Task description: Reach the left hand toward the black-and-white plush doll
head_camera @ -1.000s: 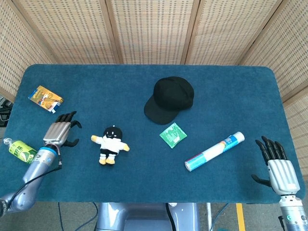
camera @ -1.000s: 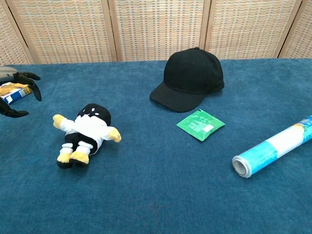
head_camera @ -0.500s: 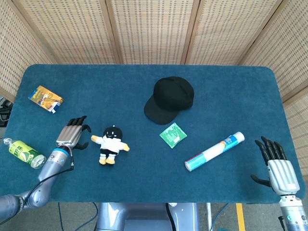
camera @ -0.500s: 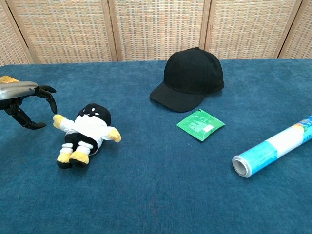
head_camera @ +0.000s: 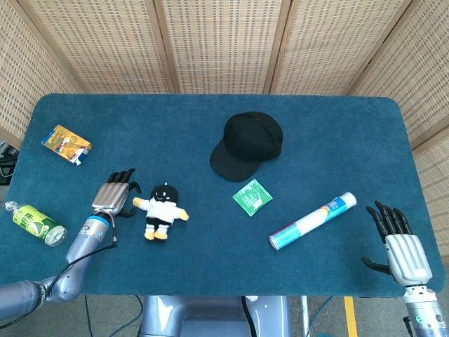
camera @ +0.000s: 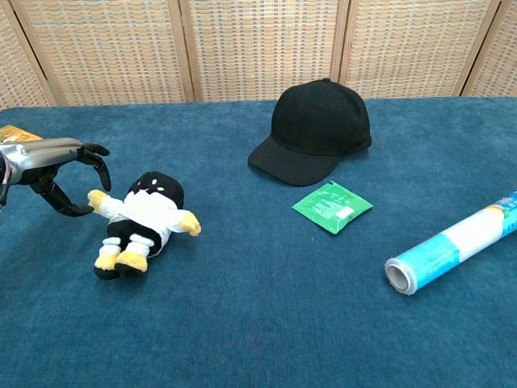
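Note:
The black-and-white plush doll [head_camera: 161, 210] [camera: 142, 220] lies on the blue table [head_camera: 210, 267], left of centre, with yellow hands and feet. My left hand [head_camera: 114, 194] [camera: 55, 169] hovers just left of the doll, fingers apart and curved, fingertips close to the doll's outstretched arm. It holds nothing. My right hand [head_camera: 398, 241] hovers open at the table's near right corner, far from the doll, and shows only in the head view.
A black cap [head_camera: 247, 144] [camera: 315, 131] sits behind centre, with a green packet [head_camera: 252, 197] [camera: 332, 206] in front of it. A blue-and-white roll [head_camera: 313, 221] [camera: 452, 243] lies right. An orange carton [head_camera: 66, 144] and a green bottle [head_camera: 34, 223] lie far left.
My left hand has moved slightly right and down, to just beside the doll's arm. The right hand has barely shifted.

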